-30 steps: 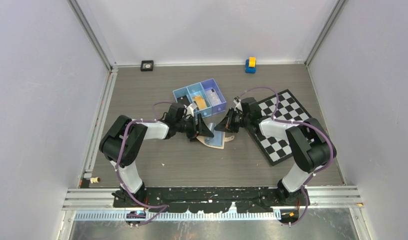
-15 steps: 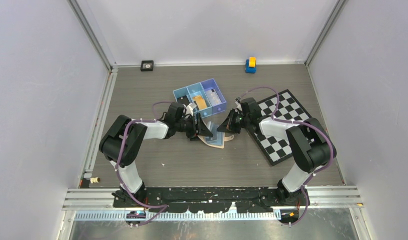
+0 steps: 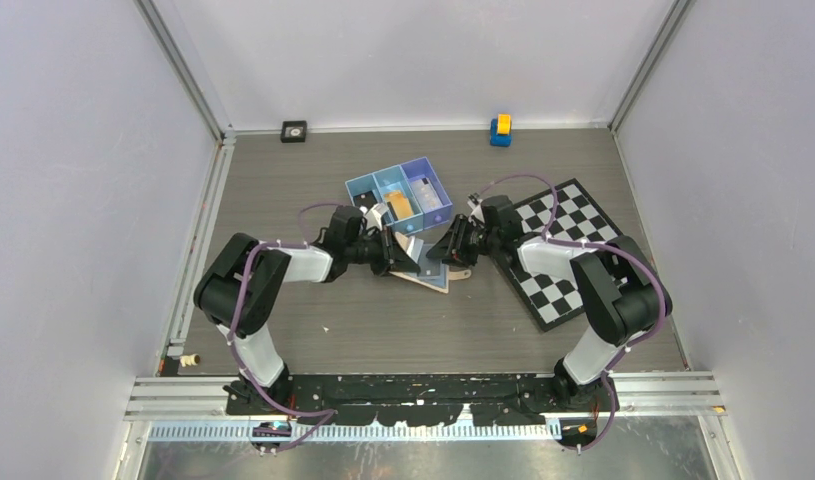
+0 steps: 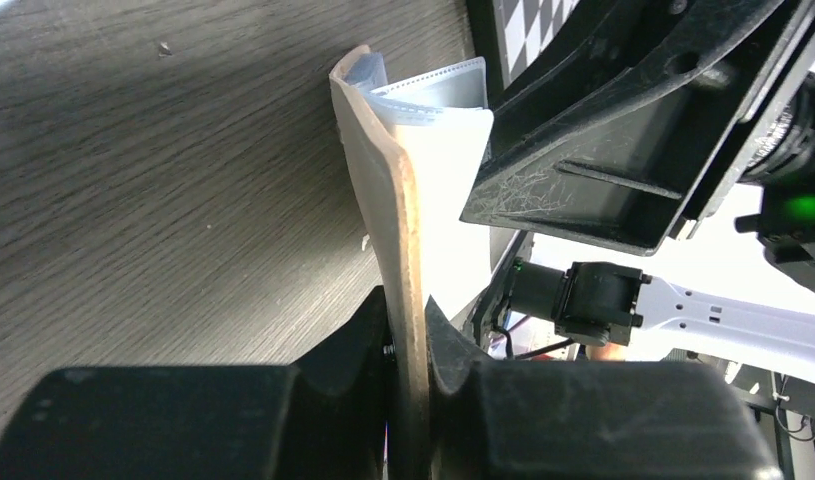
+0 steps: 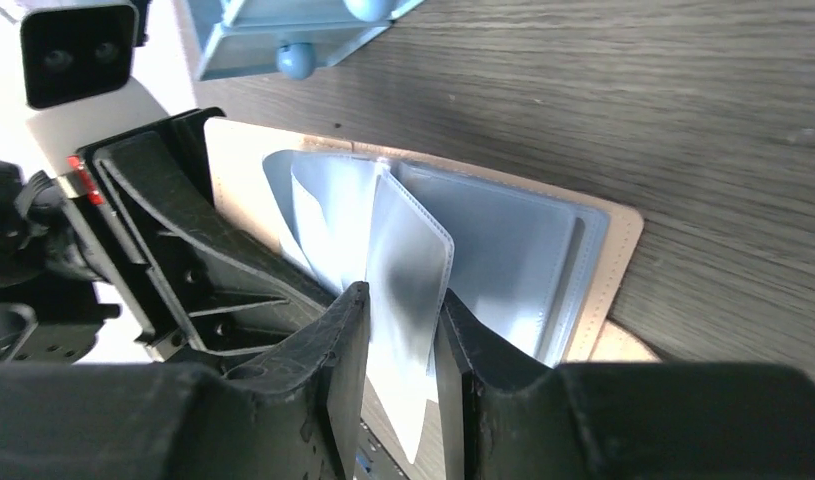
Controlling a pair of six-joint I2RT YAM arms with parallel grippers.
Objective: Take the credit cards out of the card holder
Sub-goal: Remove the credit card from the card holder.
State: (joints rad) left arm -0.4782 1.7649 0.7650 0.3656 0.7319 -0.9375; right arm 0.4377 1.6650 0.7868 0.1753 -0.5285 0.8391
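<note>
The tan card holder (image 3: 430,270) lies open on the table between my two grippers. My left gripper (image 3: 393,252) is shut on its tan cover (image 4: 398,200) and holds that cover on edge, as the left wrist view (image 4: 408,320) shows. Clear plastic sleeves (image 5: 503,250) fan out from the inside. My right gripper (image 3: 447,250) has its fingers on either side of one raised sleeve (image 5: 408,260) but is not pinching it (image 5: 403,315). I cannot tell whether a card is in that sleeve. An orange-tan card (image 3: 399,204) lies in the blue tray.
The blue three-compartment tray (image 3: 363,186) stands just behind the card holder and also shows in the right wrist view (image 5: 283,35). A chequered board (image 3: 568,265) lies to the right. A yellow and blue toy (image 3: 500,130) and a small black object (image 3: 294,131) sit at the back wall.
The card holder has shifted slightly back and its cover is raised more. My right gripper has opened a little over the sleeves. My left gripper has shut on the cover.
</note>
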